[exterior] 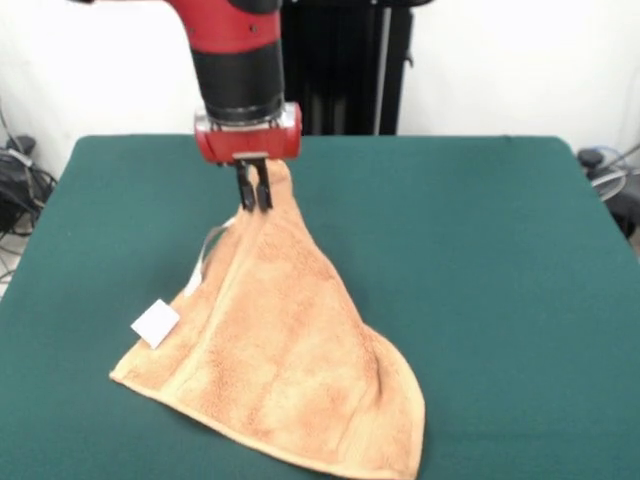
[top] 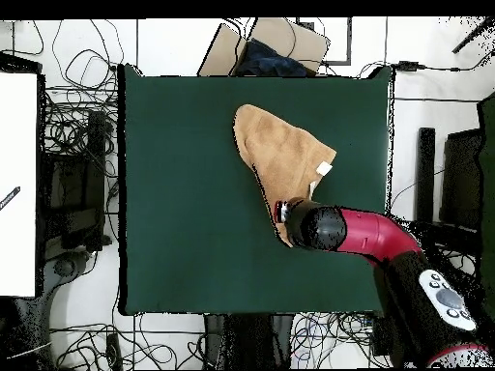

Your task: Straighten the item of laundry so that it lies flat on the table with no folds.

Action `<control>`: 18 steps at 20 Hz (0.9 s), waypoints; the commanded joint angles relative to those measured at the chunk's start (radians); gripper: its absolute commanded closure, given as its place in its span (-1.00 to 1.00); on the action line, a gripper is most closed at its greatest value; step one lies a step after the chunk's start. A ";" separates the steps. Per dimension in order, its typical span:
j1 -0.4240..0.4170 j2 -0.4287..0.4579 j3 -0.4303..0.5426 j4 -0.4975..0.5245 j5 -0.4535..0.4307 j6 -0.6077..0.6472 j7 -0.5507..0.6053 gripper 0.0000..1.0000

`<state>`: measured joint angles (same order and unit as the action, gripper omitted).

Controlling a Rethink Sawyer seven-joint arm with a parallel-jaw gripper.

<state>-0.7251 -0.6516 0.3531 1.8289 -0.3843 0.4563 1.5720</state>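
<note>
With the black two-fingered tool (exterior: 254, 192) pinching a raised corner of the orange-tan terry towel (exterior: 285, 360), draw it far and low across the dark green felt table (exterior: 480, 250), keeping the cloth taut.

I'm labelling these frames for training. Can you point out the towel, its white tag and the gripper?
Orange-tan towel (exterior: 290, 370): front view, middle of the draped cloth.
White tag (exterior: 155, 322): front view, centre of the tag at the towel's left edge.
Gripper (exterior: 254, 200): front view, between the black fingertips pinching the towel's raised corner.
</note>
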 commanded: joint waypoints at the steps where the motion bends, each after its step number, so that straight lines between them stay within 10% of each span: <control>1: -0.028 -0.061 -0.041 0.126 0.010 0.116 0.052 1.00; 12: -0.026 -0.077 -0.061 0.156 -0.005 0.072 0.097 1.00; 18: 0.105 -0.176 -0.142 0.263 0.009 -0.050 0.265 1.00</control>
<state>-0.7167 -0.7377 0.2919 1.9385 -0.3843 0.4721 1.5729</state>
